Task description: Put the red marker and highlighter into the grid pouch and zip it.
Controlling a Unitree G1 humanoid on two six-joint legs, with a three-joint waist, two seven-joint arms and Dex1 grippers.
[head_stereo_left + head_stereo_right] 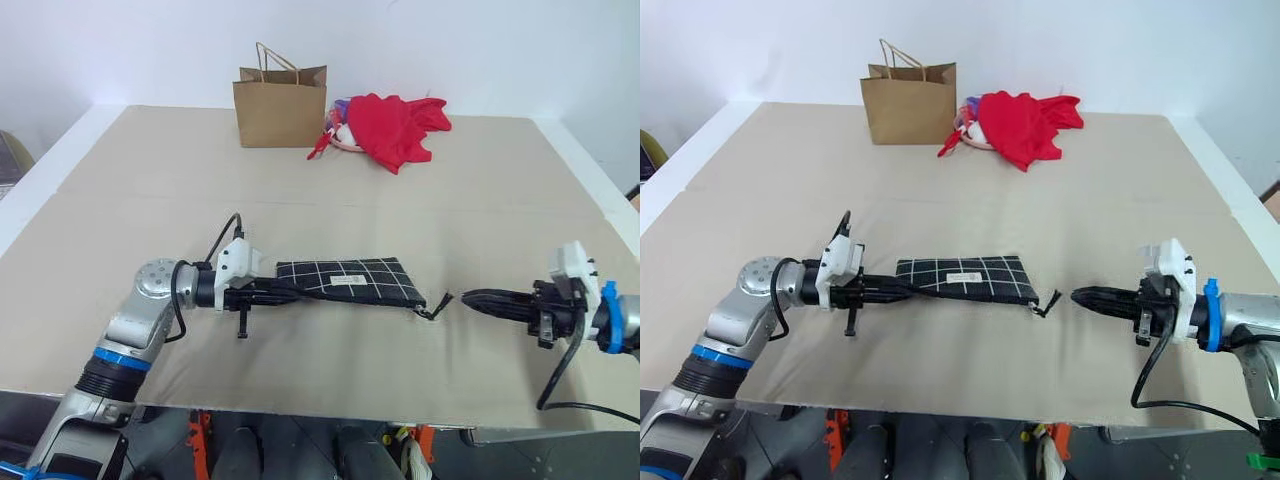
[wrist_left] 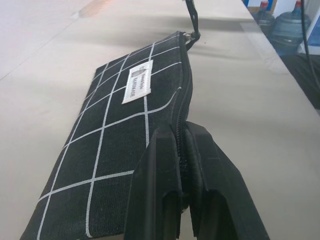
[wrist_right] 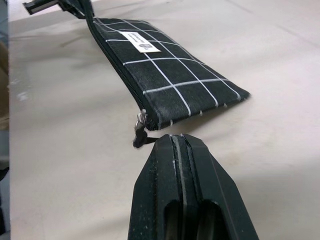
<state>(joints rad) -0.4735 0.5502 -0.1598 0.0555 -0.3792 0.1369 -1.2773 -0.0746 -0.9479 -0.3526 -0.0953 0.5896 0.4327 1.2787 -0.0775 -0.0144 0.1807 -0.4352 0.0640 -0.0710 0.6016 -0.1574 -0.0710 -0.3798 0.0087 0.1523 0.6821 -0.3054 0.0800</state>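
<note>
Nearest you, the grid pouch (image 1: 345, 279) is tilted, its zipper edge held up off the table (image 1: 480, 200), zipper closed. Your left gripper (image 2: 181, 150) is clamped on its left end at the zipper edge. Your right gripper (image 3: 181, 142) is pressed together, empty, just right of the pull cord (image 1: 434, 309). Far back stand a paper bag (image 1: 280, 105) and red cloth (image 1: 395, 126).

Looks like a robot test room or lab rather than a home. Broad tabletop (image 1: 120, 230) covered in plain beige sheeting with seams, set against bare white walls. Sparse staged props at the far edge: a brown paper bag (image 1: 281, 106) and a red cloth heap (image 1: 398, 126). Large water jugs (image 2: 290, 27) standing on the floor off to one side, plus loose black cabling hanging past the tabletop's near edge.
</note>
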